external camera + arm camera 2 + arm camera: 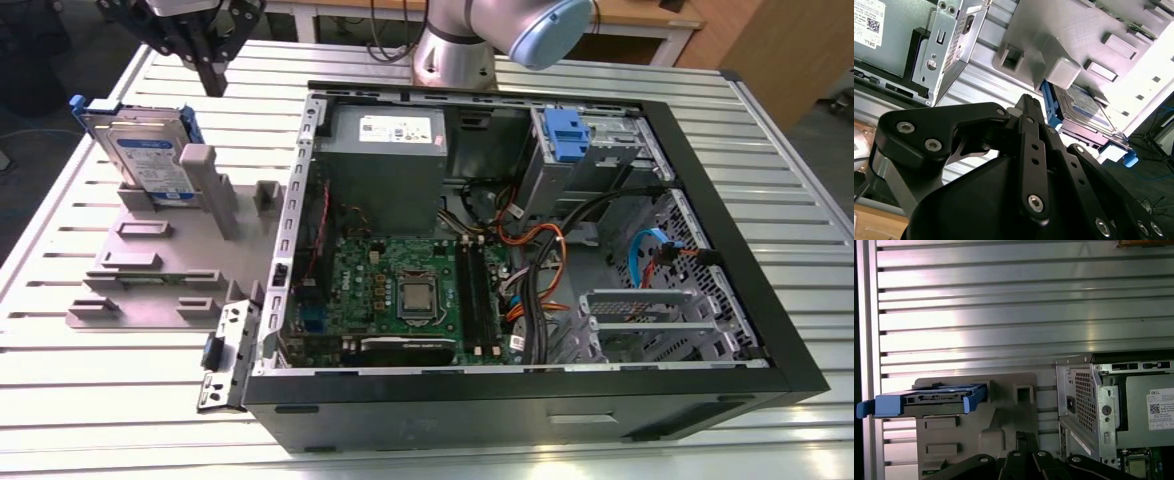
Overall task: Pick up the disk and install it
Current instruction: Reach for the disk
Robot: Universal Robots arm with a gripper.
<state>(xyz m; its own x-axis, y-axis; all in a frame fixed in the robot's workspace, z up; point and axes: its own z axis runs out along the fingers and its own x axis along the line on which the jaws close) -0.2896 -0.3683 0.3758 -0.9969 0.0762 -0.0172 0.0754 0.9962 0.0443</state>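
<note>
The disk (139, 152), silver with a white-and-blue label and a blue carrier, stands on edge in a slot of the grey holder plate (171, 262) at the exterior view's left of the open computer case. My gripper (214, 84) hangs above the holder, higher than the disk and slightly toward the case. Its black fingers are together, shut on nothing. In the first wrist view the disk (929, 400) shows edge-on beyond my gripper (1026, 438). In the second wrist view the disk (1081, 107) lies just past my gripper (1027, 104), in the holder plate (1079, 35).
The open black computer case (747, 250) lies on the ribbed metal table (120, 420). Inside are the grey power supply (384, 150), the motherboard (400, 290), cables and a metal drive bay with a blue bracket (566, 135). The arm's base (454, 50) stands behind the case.
</note>
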